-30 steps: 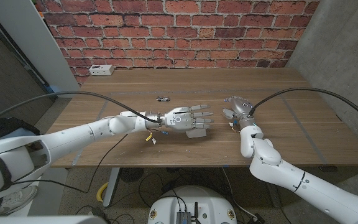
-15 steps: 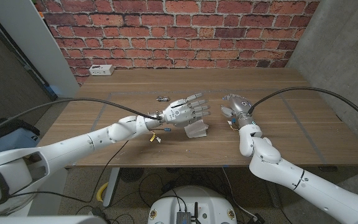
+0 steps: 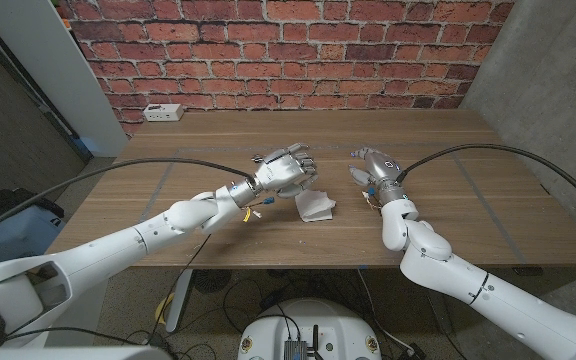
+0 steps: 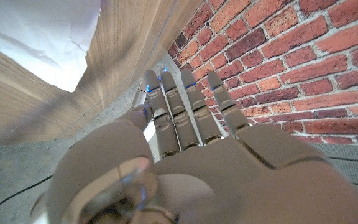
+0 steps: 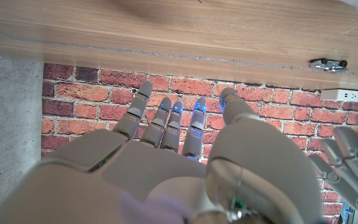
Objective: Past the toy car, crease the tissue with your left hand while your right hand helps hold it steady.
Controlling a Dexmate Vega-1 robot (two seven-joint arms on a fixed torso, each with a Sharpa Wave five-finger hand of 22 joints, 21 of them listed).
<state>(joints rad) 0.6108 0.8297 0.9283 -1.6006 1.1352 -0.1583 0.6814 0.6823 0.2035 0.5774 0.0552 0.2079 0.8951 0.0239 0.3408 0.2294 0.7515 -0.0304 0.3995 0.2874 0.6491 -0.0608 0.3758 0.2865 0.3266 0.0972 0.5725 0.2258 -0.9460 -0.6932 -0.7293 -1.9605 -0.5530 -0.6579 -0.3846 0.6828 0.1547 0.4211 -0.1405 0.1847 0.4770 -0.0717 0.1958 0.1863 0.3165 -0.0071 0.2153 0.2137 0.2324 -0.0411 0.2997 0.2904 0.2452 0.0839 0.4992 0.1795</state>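
Seen from the head camera, the left hand (image 3: pixel 284 168) has lifted off the tissue (image 3: pixel 317 206) and drawn back toward the toy car (image 3: pixel 260 157), fingers partly curled, gripping nothing; the folded tissue lies on the worktop (image 3: pixel 468 190) between both hands. The right hand (image 3: pixel 376 166), fingers apart, holds nothing. A white power strip (image 3: pixel 163 112) sits at the far edge. The left wrist camera shows the tissue (image 4: pixel 39 34) at upper left, beside the fingers (image 4: pixel 185 106). The right wrist camera shows the toy car (image 5: pixel 327 63) and the strip (image 5: pixel 348 94).

red brick wall (image 3: pixel 288 45) behind a wooden table (image 3: pixel 218 135); grey concrete wall (image 3: pixel 553 70), perhaps a pillar, stands right.
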